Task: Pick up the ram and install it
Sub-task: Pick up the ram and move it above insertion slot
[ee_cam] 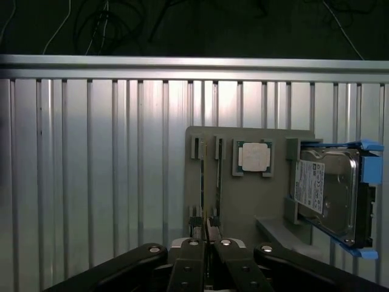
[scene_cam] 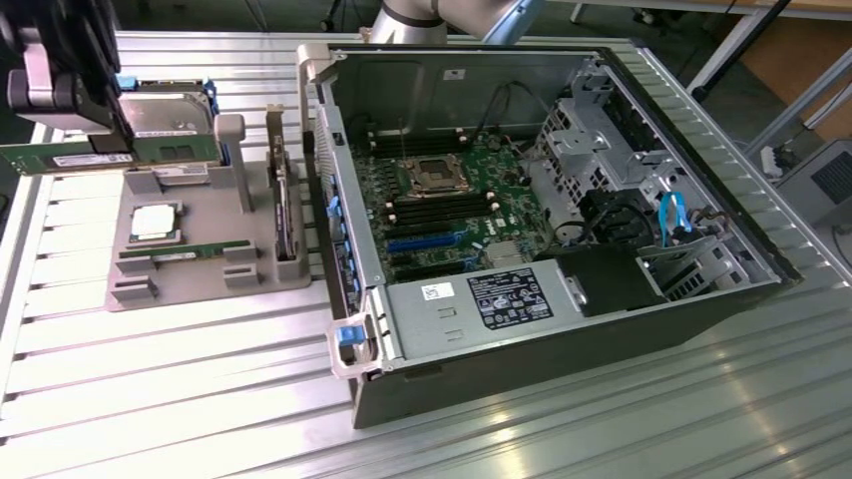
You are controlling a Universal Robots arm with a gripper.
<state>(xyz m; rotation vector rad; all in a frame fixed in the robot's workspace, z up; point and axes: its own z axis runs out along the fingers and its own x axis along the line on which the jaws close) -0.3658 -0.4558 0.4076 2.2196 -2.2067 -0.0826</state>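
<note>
My gripper (scene_cam: pixel 114 148) hangs at the exterior view's far left, above the grey parts tray (scene_cam: pixel 200 291), and is shut on the ram (scene_cam: pixel 60 160), a slim green stick held level. In the wrist view the two dark fingers (ee_cam: pixel 193 267) press together on the ram's thin edge (ee_cam: pixel 208 230), and the tray (ee_cam: pixel 243 201) lies well below them. A second green stick (scene_cam: pixel 180 254) rests in a tray slot (ee_cam: pixel 219 165); the slot beside it (ee_cam: pixel 197 147) is bare. The open computer case (scene_cam: pixel 745 299) lies to the exterior view's right, its motherboard (scene_cam: pixel 446 205) exposed.
The tray also carries a square silver processor chip (scene_cam: pixel 154 222) (ee_cam: pixel 253 157), a hard drive in a blue bracket (scene_cam: pixel 167 115) (ee_cam: pixel 331 194) and a dark card standing on edge (scene_cam: pixel 279 200). Inside the case are a power supply (scene_cam: pixel 493 299) and a drive cage (scene_cam: pixel 586 130). The table is ribbed aluminium (scene_cam: pixel 174 389).
</note>
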